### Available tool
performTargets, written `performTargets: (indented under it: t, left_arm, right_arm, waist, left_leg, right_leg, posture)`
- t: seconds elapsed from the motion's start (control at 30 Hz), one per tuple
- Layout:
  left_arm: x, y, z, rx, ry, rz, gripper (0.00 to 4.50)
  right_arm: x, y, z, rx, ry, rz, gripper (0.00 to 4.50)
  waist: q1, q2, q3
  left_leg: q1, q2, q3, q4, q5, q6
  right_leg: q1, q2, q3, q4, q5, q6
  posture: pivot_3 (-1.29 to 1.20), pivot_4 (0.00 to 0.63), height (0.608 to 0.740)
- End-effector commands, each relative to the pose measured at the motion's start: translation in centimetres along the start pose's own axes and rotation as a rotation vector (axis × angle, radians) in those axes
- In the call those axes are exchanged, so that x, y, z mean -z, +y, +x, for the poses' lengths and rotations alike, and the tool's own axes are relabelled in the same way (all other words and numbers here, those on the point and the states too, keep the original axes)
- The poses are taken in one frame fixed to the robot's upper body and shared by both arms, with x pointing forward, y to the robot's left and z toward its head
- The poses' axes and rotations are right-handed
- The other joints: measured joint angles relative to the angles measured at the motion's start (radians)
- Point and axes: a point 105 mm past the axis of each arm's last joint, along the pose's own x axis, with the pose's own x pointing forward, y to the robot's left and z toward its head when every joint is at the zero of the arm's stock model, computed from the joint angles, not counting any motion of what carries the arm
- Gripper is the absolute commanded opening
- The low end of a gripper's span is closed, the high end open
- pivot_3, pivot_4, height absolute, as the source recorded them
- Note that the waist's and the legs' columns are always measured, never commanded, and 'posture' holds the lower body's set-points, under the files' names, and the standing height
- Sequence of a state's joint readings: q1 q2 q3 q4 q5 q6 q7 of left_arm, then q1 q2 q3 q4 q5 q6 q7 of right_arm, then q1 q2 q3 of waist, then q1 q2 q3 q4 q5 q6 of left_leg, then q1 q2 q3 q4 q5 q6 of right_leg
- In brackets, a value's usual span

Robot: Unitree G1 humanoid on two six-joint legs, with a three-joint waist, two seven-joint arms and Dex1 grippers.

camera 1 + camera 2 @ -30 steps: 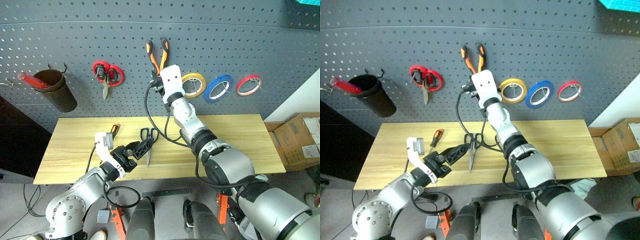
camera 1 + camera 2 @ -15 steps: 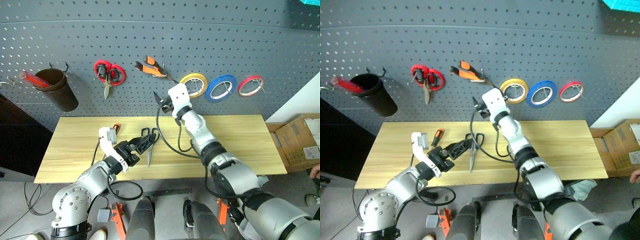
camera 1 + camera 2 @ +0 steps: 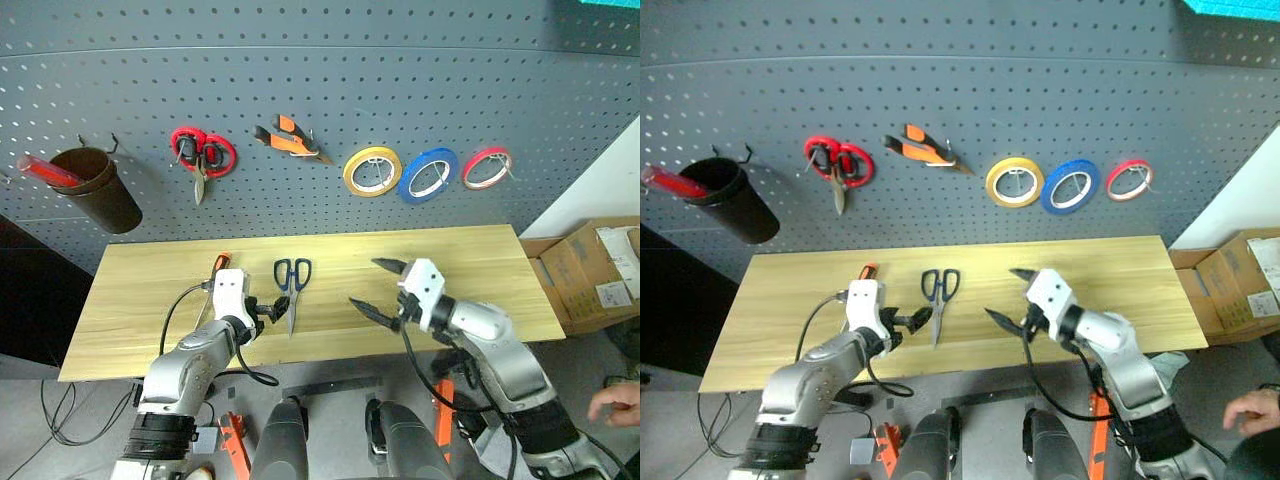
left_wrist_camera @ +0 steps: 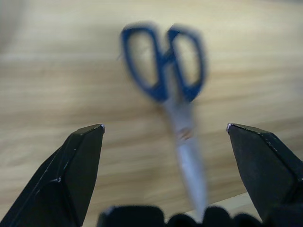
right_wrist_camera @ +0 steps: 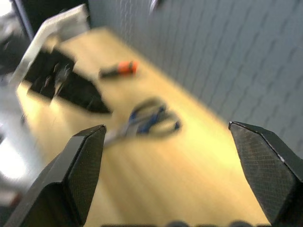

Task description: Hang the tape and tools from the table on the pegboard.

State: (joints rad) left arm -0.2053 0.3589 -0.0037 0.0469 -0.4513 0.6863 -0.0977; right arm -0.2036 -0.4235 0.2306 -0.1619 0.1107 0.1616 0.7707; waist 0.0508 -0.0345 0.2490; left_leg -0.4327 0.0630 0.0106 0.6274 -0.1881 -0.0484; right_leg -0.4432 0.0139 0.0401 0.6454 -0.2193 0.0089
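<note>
Tools on the table (image 3: 480, 262): one scissors (image 3: 292, 280), one screwdriver (image 3: 219, 265) (two grippers (image 3: 268, 310) (image 3: 378, 289), both wide, empty).

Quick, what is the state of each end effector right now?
Left end effector: open, holding nothing, over the scissors.
Right end effector: open, holding nothing, above the table.
</note>
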Motion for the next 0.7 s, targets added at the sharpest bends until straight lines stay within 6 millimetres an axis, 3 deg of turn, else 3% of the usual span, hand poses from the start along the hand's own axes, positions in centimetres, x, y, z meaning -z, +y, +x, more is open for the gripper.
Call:
performTargets:
  t: [0.03,0.13,0.3,0.53,0.7]
  left_arm:
    - [1.4,-1.0,1.6,-0.027,0.050,0.064,4.50]
    - [2.6,-2.8,3.0,0.026,0.086,0.042,4.50]
    - [2.1,-4.6,4.6,0.047,0.084,0.013,4.50]
    - [4.2,-2.6,4.8,-0.156,0.219,0.050,4.50]
    - [5.5,-2.4,4.1,-0.184,0.268,0.066,4.50]
  right_arm:
    - [-0.8,-0.1,-0.5,-0.060,-0.035,-0.087,4.43]
    - [-1.0,-0.5,-0.2,-0.063,-0.042,-0.108,4.43]
    - [-1.8,-0.8,0.4,-0.057,-0.065,-0.127,4.43]
    - [-2.5,-0.3,0.2,-0.102,-0.083,-0.128,4.43]
    - [-2.1,0.7,-0.3,-0.167,-0.066,-0.096,4.43]
  waist:
    - [-0.002,-0.001,-0.001]
    - [-0.005,-0.002,-0.001]
    - [-0.007,-0.001,-0.003]
    - [-0.030,0.000,-0.008]
    - [-0.054,0.001,-0.019]
  left_leg:
    - [0.000,0.000,0.000,0.001,0.000,0.000]
    - [0.000,-0.001,0.001,0.002,0.000,0.000]
    - [0.000,-0.001,-0.001,0.002,0.000,0.000]
    - [0.001,-0.002,-0.001,0.002,0.000,0.000]
    - [0.006,-0.001,-0.001,0.001,0.000,0.000]
  right_leg:
    - [0.001,0.000,0.000,0.000,0.000,0.000]
    - [0.001,0.000,0.002,-0.001,0.001,0.001]
    - [0.002,0.000,0.001,0.001,0.004,0.007]
    - [0.003,0.000,0.002,0.000,0.005,0.008]
    - [0.007,0.001,0.002,0.002,0.005,0.008]
  posture:
    - [0.10,0.190,0.740]
    - [0.08,0.195,0.740]
    - [0.05,0.203,0.740]
    - [0.04,0.205,0.740]
    - [0.04,0.206,0.740]
